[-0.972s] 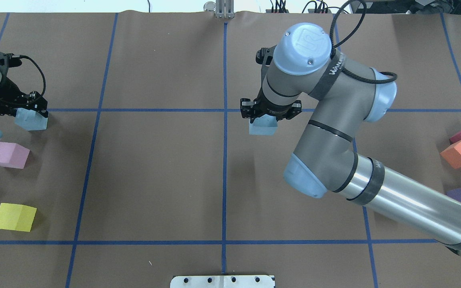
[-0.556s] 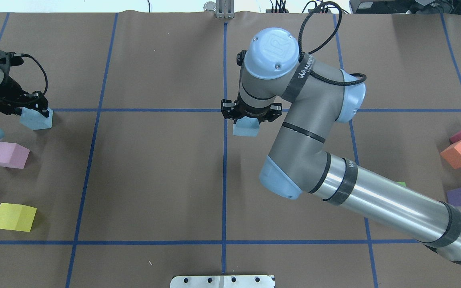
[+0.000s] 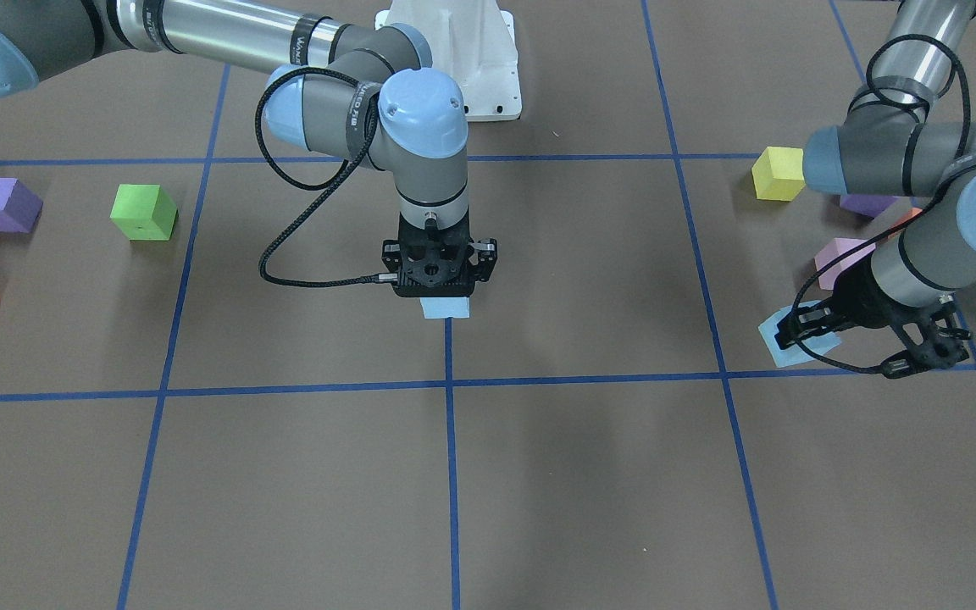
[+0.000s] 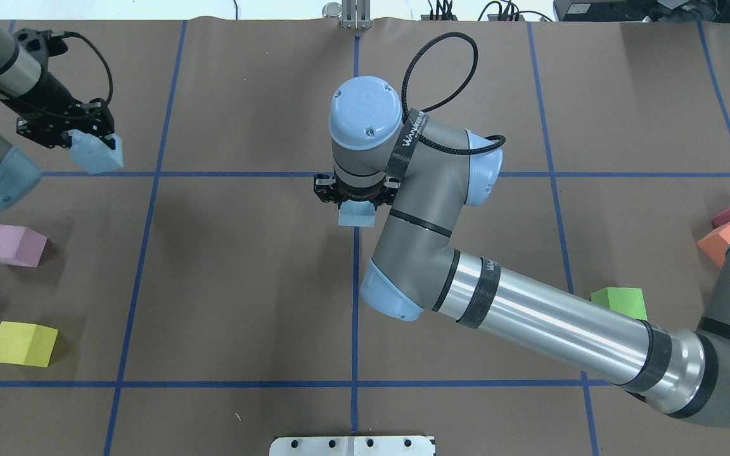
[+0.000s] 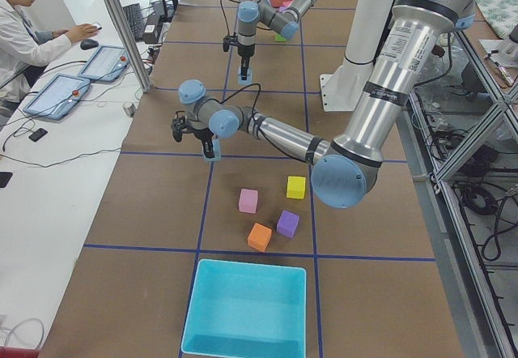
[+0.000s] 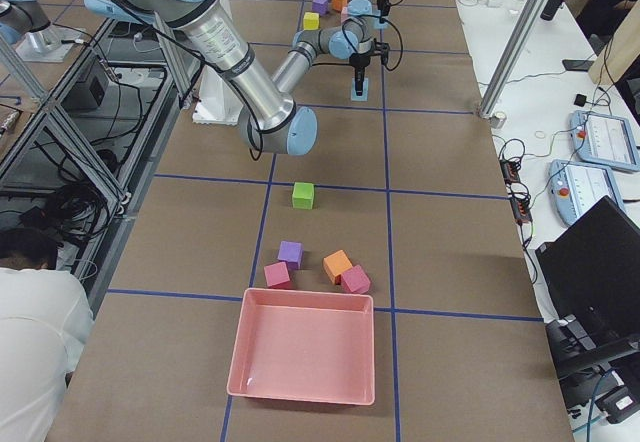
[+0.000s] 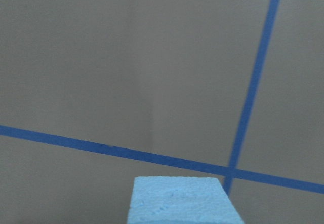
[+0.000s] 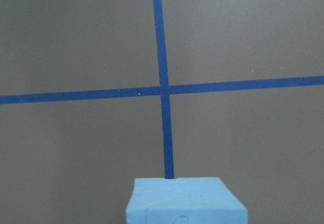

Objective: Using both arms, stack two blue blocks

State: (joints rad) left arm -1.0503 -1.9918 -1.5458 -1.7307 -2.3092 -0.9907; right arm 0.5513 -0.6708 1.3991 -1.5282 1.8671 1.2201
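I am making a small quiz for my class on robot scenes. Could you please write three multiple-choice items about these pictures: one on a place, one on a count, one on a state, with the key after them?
1. Where is the blue block that the right gripper holds?
A. At the table's left end
B. At the middle tape line, near a crossing
C. At the table's right end

2. How many green cubes lie on the table?
A. One
B. Two
C. Three

3. What is the state of the left gripper?
A. Open, holding nothing
B. Out of every view
C. Shut on a second blue block

Key:
1 B: the overhead view shows it on that line, just below the crossing.
2 A: each wide view shows only one.
3 C: the block sits between its fingers in the overhead view.
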